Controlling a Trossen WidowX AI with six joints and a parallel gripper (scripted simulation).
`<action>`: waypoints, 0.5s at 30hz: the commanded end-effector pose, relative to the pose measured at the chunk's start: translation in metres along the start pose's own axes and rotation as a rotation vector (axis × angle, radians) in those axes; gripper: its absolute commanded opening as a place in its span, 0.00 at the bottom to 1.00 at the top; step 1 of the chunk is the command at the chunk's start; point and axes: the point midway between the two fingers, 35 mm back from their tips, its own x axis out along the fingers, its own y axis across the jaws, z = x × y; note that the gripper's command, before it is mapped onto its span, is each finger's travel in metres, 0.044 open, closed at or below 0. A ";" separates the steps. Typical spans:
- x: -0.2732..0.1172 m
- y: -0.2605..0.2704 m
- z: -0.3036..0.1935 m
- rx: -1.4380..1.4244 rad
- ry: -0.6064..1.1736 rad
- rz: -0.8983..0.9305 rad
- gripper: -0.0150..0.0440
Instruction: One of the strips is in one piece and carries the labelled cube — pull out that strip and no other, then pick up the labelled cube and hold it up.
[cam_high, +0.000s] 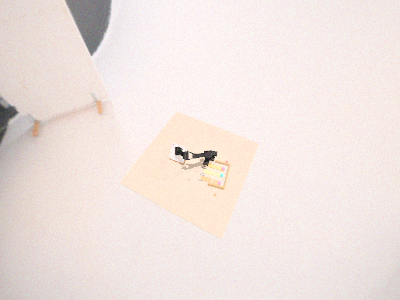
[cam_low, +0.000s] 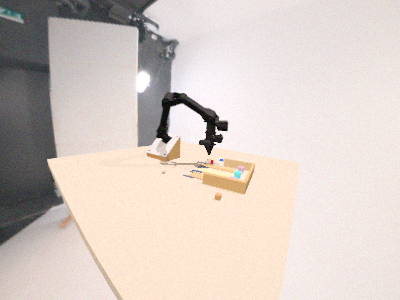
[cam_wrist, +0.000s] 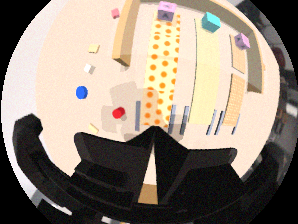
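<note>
Tool (cam_wrist: 154, 156) shut and empty, above near ends of strips (cam_wrist: 164, 63).

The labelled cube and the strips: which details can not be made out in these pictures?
- Cube labels: the cubes in the tray are too small in the exterior view and blurred in the wrist view.
- Strip breaks: the dotted strip is distorted in the wrist view.
- Strip ends: the shut gripper hides them.

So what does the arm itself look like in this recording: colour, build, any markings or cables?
The arm is black throughout, built of slim links with blocky joints, on a white-and-tan wedge-shaped base. The gripper is black too; in the wrist view its jaws are broad dark wedges. No markings or loose cables can be made out at this resolution.
</note>
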 end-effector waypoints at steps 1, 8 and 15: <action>0.007 0.001 0.001 0.003 0.006 0.006 0.25; 0.019 0.001 0.001 0.003 0.005 0.006 0.25; 0.030 0.001 0.001 0.003 0.005 0.006 0.25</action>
